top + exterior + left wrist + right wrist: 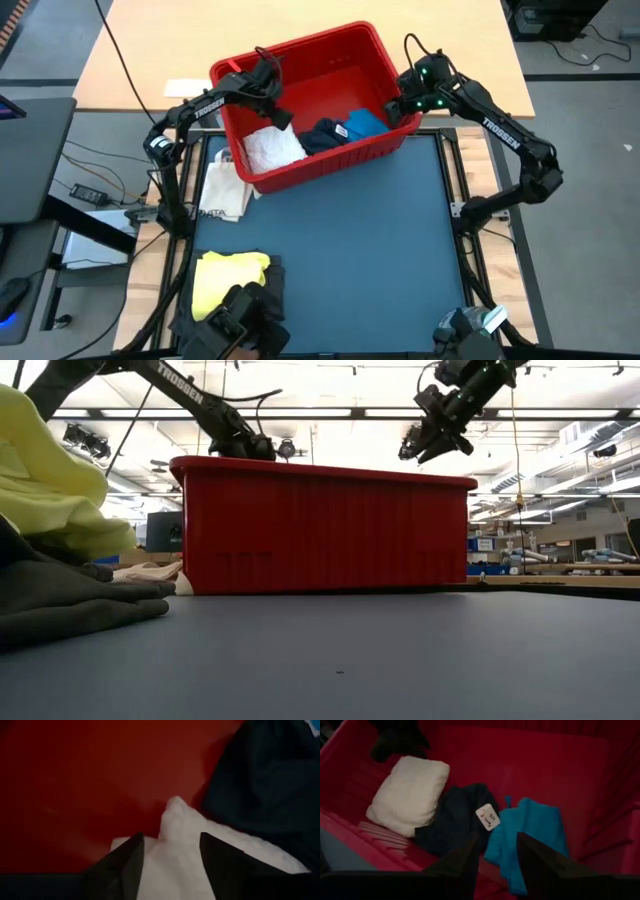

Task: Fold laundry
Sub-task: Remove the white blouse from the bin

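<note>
The white cloth point(272, 150) is lying bunched inside the red basket point(300, 55), toward its left end, with the dark navy garment point(322, 135) beside it and the small blue piece point(364, 124) further right, the three touching in a row along the basket's near wall. A white tag point(488, 816) with handwriting too small to read is resting on the navy garment. The far half of the basket floor is lying bare.

The left gripper point(167, 857) is reaching down into the basket, its fingers standing apart over the white cloth and gripping nothing. The right gripper point(495, 852) is hovering above the basket's right rim, fingers parted and empty, looking down at the blue piece.

Outward, the dark blue table mat point(350, 250) is lying wide open in front of the basket. At its near left corner the yellow T-shirt point(228, 278) is sitting against the dark grey garment point(232, 325). A white bag point(222, 192) is lying left of the basket, its printing unreadable. "TROSSEN" is showing in white on both arms.
</note>
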